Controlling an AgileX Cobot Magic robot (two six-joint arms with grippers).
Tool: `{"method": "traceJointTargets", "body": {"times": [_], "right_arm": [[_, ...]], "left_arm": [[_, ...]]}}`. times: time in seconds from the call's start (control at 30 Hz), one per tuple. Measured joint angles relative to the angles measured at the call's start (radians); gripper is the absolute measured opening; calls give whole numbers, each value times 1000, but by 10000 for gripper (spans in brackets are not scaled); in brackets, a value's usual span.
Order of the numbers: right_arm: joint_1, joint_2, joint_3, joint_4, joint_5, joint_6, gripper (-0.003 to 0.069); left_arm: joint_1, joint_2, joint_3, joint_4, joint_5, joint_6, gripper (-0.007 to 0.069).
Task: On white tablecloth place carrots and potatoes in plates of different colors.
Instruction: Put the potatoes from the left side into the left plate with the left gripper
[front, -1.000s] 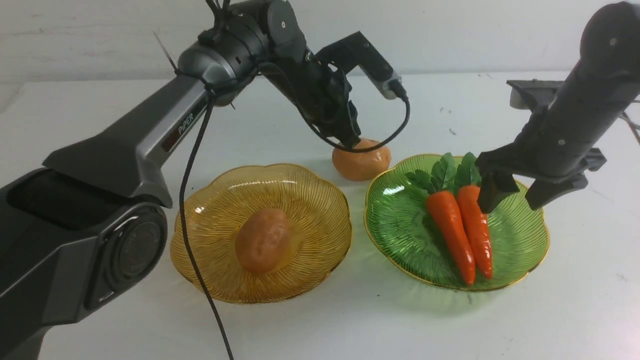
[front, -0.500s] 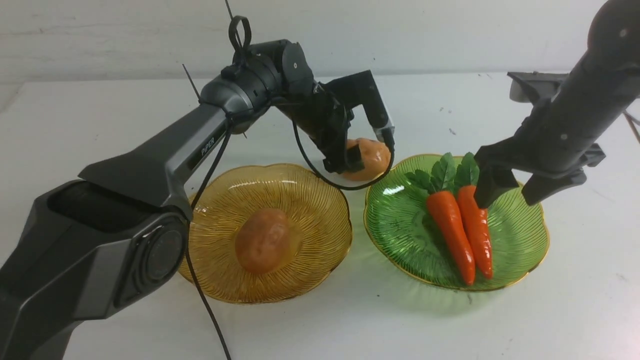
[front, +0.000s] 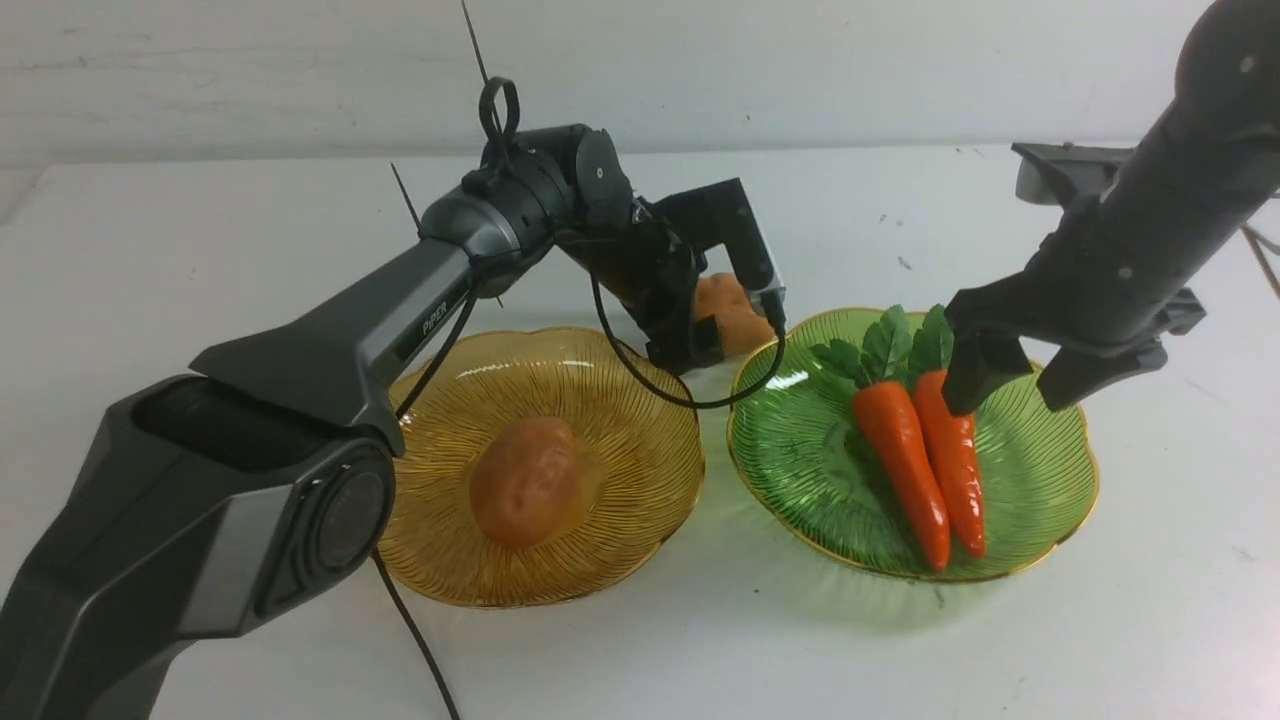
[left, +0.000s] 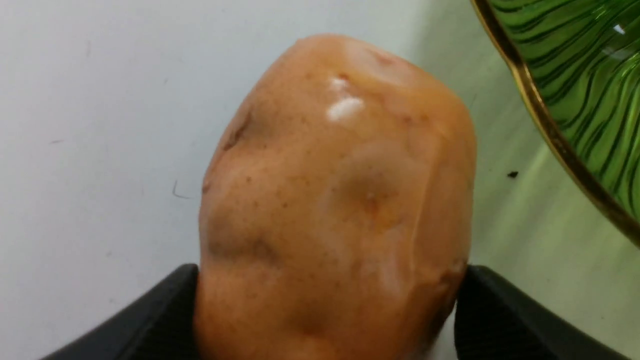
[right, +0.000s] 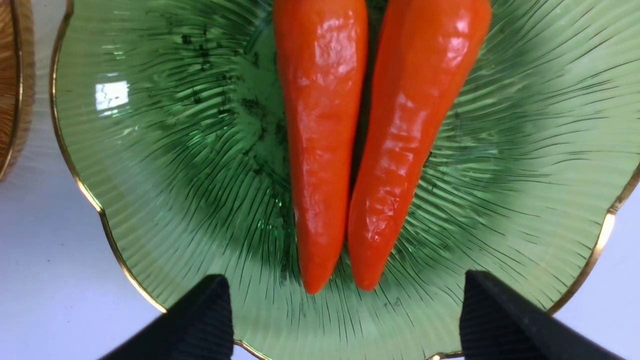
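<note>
The desk (front: 180, 230) lies under a white tablecloth (front: 1150, 620), and the green plate (front: 800, 470) on it serves as the marker. Two carrots (front: 900, 465) lie side by side in that plate, touching, with leaves toward its far rim and tips toward its near rim. The right claw (front: 1008, 392) hovers over the plate's far right part, above the right carrot's thick end, spread wide and holding nothing. Just left of the green plate sits the amber plate (front: 620, 420), with one potato (front: 527, 480) resting near its middle. Beside the green plate's far left rim, outside it, the left claw (left: 330, 320) is open around the second potato (front: 728, 312), a finger (left: 150, 325) at each flank, about to close. That potato rests on the cloth.
</note>
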Motion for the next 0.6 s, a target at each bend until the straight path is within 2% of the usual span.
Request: {"method": "traceJointTargets", "body": {"times": [0.13, 0.23, 0.27, 0.4, 0.53, 0.6], "right_arm": [[0, 0, 0, 13, 0, 0, 554], [0, 0, 0, 14, 0, 0, 554], [0, 0, 0, 14, 0, 0, 554], [0, 0, 0, 14, 0, -1, 554], [0, 0, 0, 31, 0, -1, 554], [0, -2, 0, 49, 0, -10, 554]], "left_arm": [[0, 8, 0, 0, -1, -7, 554], [0, 8, 0, 2, -13, -59, 424], [0, 8, 0, 4, -18, -79, 403], [0, -9, -2, 21, -17, -162, 396], [0, -106, -47, 56, 51, -373, 396], [0, -210, -66, 135, 158, -533, 396]]}}
